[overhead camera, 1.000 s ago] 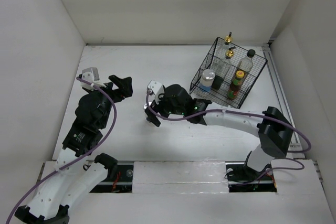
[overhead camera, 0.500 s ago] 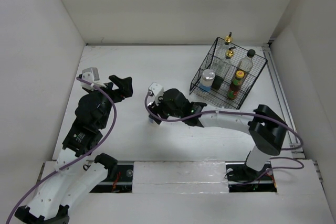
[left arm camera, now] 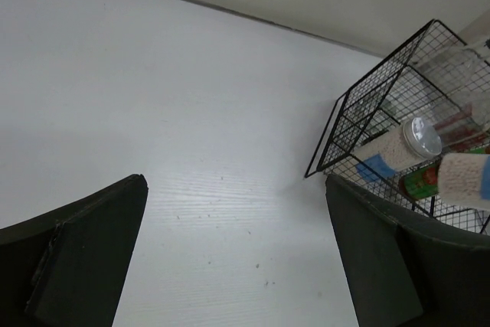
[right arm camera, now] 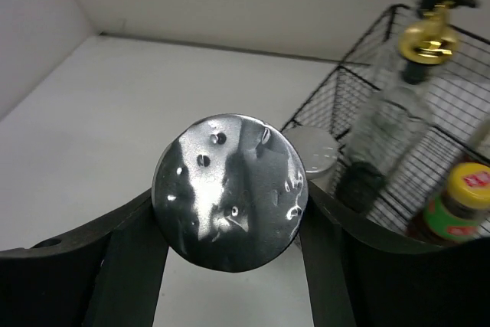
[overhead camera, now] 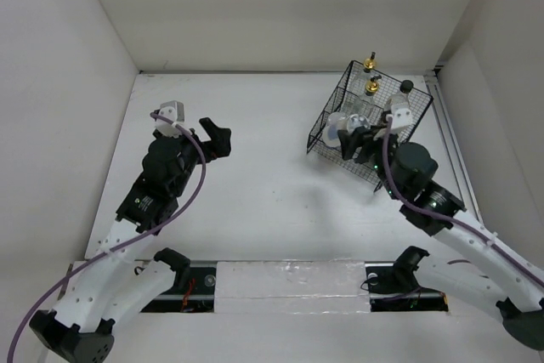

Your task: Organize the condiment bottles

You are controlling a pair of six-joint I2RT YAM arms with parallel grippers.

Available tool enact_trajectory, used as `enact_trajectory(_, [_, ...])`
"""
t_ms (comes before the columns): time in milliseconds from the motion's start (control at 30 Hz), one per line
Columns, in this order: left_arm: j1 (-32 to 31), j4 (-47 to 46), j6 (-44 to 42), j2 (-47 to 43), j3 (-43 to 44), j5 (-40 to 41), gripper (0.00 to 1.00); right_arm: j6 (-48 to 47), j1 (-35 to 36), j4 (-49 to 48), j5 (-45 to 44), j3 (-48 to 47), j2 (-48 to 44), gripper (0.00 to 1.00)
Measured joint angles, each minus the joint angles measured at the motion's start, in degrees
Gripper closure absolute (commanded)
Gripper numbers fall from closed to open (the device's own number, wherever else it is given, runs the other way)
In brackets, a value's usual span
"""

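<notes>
My right gripper (overhead camera: 347, 132) is shut on a short silver-lidded jar (right arm camera: 230, 181) and holds it in the air at the near left corner of the black wire basket (overhead camera: 408, 138). The jar also shows in the left wrist view (left arm camera: 467, 178). Inside the basket stand a second silver-lidded jar (right arm camera: 314, 151), two clear bottles with gold pourers (right arm camera: 417, 44) (overhead camera: 369, 63), a black-capped bottle (overhead camera: 406, 87) and a small yellow-capped bottle (right arm camera: 459, 204). My left gripper (overhead camera: 217, 142) is open and empty over the bare table, left of centre.
White walls close in the table at the left, back and right. The basket (left arm camera: 383, 89) stands at the back right. White table surface (overhead camera: 272, 167) lies between the two grippers.
My right arm has lifted the jar from the table's centre and swung it right to the basket's corner. My left arm has shifted slightly forward and right.
</notes>
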State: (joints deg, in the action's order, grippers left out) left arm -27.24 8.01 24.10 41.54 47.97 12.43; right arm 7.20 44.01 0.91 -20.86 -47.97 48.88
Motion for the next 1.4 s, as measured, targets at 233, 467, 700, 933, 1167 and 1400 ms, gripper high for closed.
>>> enact_trajectory(233, [0.0,1.1,-0.3,4.5,0.5,-2.8,0.0,2.6,-8.9,8.5,-4.9,0.2,-3.3,0.53])
enact_trajectory(467, [0.0,2.6,-1.2,8.1,1.8,-4.9,0.0,3.3,-14.9,12.6,-4.9,0.2,1.9,0.53])
enact_trajectory(700, [0.0,2.6,-1.2,8.1,1.9,-5.2,0.0,3.7,-17.4,12.5,-4.9,0.2,3.6,0.53])
enact_trajectory(933, [0.0,2.6,-1.6,8.1,1.9,-5.5,0.0,4.8,-17.7,11.9,-4.8,1.3,6.8,0.53])
enact_trajectory(1167, [0.0,2.6,-2.2,8.3,1.9,-6.3,0.0,5.3,-18.3,12.1,-4.4,3.2,10.8,0.49])
enact_trajectory(1400, [0.0,2.7,-2.7,10.4,2.1,-7.5,0.0,5.7,-19.7,12.0,-2.8,3.3,13.8,0.39])
